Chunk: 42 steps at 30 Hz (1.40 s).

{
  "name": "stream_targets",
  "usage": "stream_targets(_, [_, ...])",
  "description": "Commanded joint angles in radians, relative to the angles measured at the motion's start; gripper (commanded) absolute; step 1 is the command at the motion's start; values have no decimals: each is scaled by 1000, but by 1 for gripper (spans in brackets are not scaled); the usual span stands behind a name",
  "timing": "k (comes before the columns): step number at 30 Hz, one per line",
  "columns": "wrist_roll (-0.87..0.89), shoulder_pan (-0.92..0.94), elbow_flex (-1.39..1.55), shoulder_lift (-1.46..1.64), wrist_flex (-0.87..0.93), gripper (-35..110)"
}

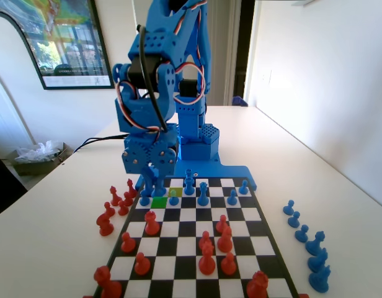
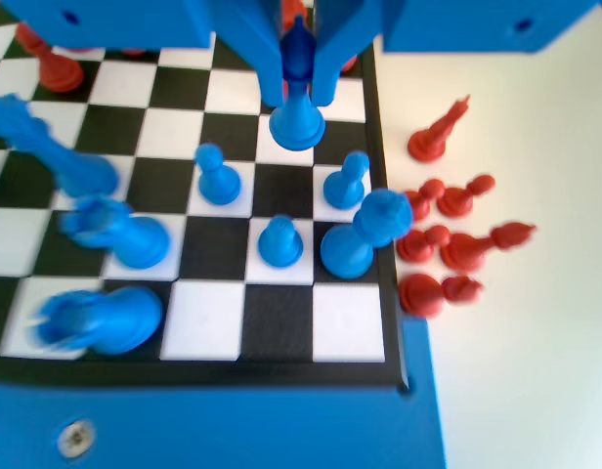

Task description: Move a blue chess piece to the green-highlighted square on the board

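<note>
The blue plastic piece (image 2: 297,115) is being held near the chequered board (image 2: 281,337)'s right edge in the wrist view, its head sitting between the two jaws of the blue two-finger gripper (image 2: 297,83), which are closed on it from either side; the fixed view is showing the gripper (image 1: 155,180) lowered just behind the bright green highlighted square (image 1: 159,202).

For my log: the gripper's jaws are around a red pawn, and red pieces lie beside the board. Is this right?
No. The gripper has a blue piece between its jaws, not a red one, as the wrist view shows. Red pieces do lie beside the board.
</note>
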Motion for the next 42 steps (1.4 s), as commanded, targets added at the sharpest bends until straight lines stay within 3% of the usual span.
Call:
stream_targets(1, [-41, 31, 75, 9, -66, 1])
stream_targets(9, [-78, 40, 176, 9, -161, 1])
stream_targets(25, [-26, 8, 87, 9, -103, 1])
stream_targets(42, [-29, 25, 143, 9, -190, 9])
